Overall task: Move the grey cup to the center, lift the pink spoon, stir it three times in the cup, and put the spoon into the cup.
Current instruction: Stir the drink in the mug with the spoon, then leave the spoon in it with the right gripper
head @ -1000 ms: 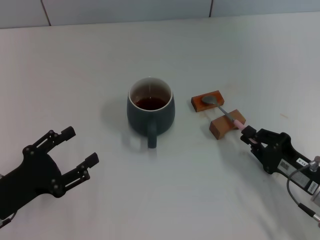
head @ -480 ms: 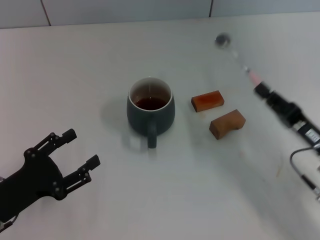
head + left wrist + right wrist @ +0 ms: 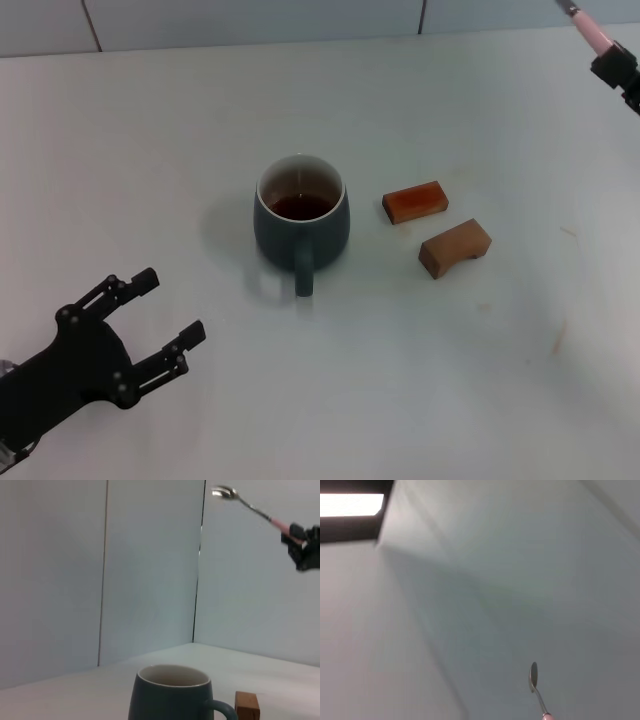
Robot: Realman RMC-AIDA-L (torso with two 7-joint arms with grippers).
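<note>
We see the grey cup (image 3: pixel 301 217) standing upright on the white table (image 3: pixel 180 130), roughly in the middle of the work area, with its loop handle pointing toward the robot and dark reddish-brown liquid inside. Just to its right lie two small brown wooden blocks (image 3: pixel 415 201), one beside the other and apart from the cup. The pink spoon (image 3: pixel 592 30) is high in the air at the far right, well away from the cup; in the head view only its pale pink handle shows, running off the top edge. The right gripper (image 3: pixel 622 72) is clamped on the end of that handle at the picture's upper right corner. From the left wrist view we see the spoon (image 3: pixel 248 506) tilted, its metal bowl raised above and beyond the cup (image 3: pixel 172 694), with the right gripper (image 3: pixel 302 546) grasping the handle's end. The right wrist view shows the spoon's bowl and neck (image 3: pixel 536 686) against the wall. The left gripper (image 3: pixel 150 325) rests low at the near left, its fingers spread apart and holding nothing, well apart from the cup.
</note>
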